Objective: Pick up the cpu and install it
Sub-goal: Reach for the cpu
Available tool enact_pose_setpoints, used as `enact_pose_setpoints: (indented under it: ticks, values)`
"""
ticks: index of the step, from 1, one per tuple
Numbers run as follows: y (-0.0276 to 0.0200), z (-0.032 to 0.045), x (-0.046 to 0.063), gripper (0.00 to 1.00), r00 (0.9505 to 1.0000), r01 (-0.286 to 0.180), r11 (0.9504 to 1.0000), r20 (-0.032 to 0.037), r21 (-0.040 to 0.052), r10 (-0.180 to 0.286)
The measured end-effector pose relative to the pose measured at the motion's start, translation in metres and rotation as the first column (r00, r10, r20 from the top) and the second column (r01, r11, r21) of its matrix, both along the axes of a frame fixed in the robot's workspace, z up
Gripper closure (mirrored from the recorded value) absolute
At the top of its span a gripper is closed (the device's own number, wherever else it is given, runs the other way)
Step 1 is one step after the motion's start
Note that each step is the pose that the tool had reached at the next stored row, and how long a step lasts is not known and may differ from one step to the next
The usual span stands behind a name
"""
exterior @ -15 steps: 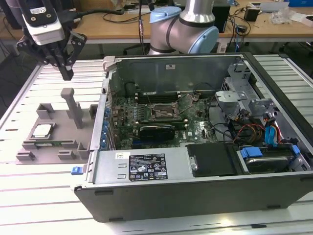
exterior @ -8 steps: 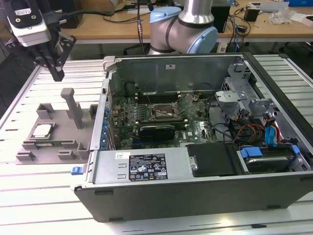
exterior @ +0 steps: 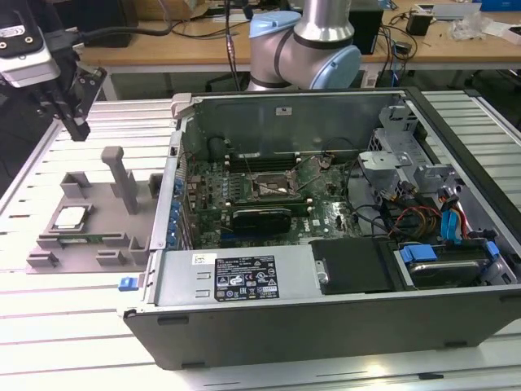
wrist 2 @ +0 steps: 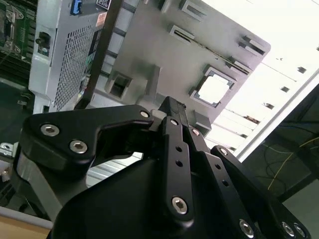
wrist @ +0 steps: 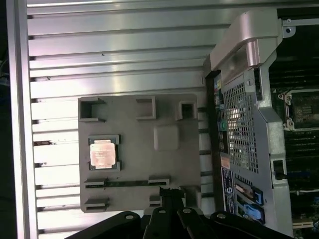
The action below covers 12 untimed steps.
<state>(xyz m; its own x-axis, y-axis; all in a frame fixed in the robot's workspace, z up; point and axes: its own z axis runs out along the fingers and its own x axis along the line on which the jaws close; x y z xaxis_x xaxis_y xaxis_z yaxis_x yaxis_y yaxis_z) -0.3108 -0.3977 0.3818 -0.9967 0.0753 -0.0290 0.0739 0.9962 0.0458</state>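
Hanging over the slatted table (exterior: 65, 326), the gripper (exterior: 79, 130) had its fingers drawn together on nothing. Well below it, the cpu (exterior: 70, 217) lay flat in a square recess of the grey tray (exterior: 102, 224), near the tray's edge farthest from the computer case (exterior: 326, 114). An off-centre descent could probably strike the tray's upright post (exterior: 122, 183). It could also tip the cpu in its recess, since little of its edge stood proud. The cpu looked small, thin and square, with a pale silvery top.
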Motion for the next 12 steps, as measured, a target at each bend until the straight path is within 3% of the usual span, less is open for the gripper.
enact_pose_setpoints:
  ticks: [6, 12]
  values:
    - [0.0032, -0.0054, -0.012, 0.89, 1.0000, 0.000, 1.0000, 0.0001, 0.0001, 0.000]
    - [0.0108, -0.0139, -0.028, 0.89, 1.0000, 0.000, 1.0000, 0.0000, 0.0000, 0.000]
